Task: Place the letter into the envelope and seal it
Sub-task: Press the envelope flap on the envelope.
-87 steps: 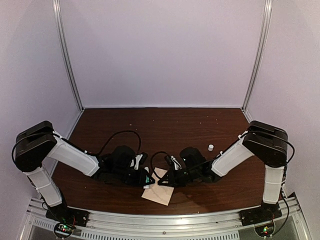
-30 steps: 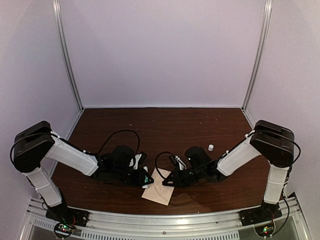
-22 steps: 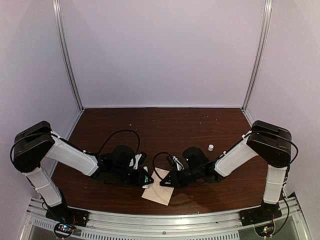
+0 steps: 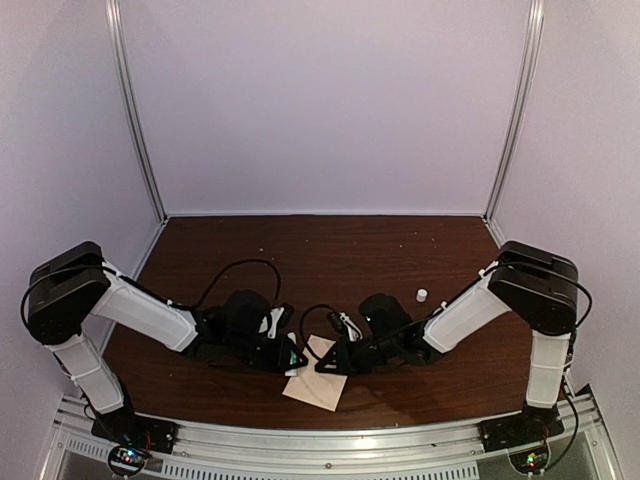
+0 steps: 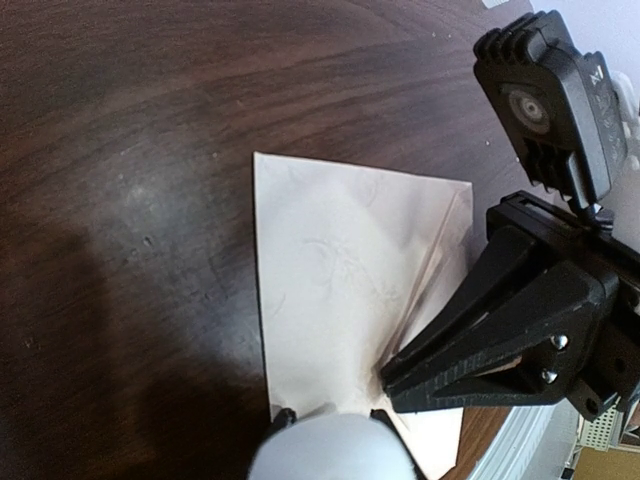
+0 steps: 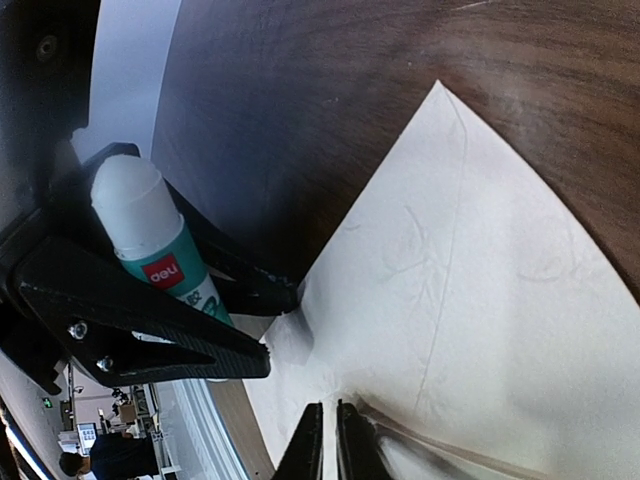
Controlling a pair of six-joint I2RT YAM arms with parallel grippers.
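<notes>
Metal rail (image 4: pixel 320 440) runs along the near edge of the dark wooden table (image 4: pixel 350 250), with the two arm bases bolted at its ends. Just beyond it, at the near middle of the table and between the two arms, lies the envelope (image 4: pixel 316 387). It is flat on the wood, pale beige-pink, and turned cornerwise to the table edge. Both arms reach low and inward so that their grippers meet over its far part. The left gripper (image 4: pixel 296 363) is clamped around a glue stick (image 6: pixel 160 250), a white tube with a teal band and a red label. The stick's rounded white end points back toward the wrist, and the finger ends sit at the envelope's left edge. The right gripper (image 5: pixel 388 378) has its jaws drawn together to a hairline slit. Its tips are down on the envelope where a crease runs in from one corner. Whether any paper is caught between them cannot be told. The two grippers stand just beside each other, nearly tip to tip. Farther back and to the right, well apart from the envelope, a small white cap (image 4: pixel 421 295) stands on the table. Behind everything rise pale lilac walls (image 4: pixel 320 100) framed by metal posts.
</notes>
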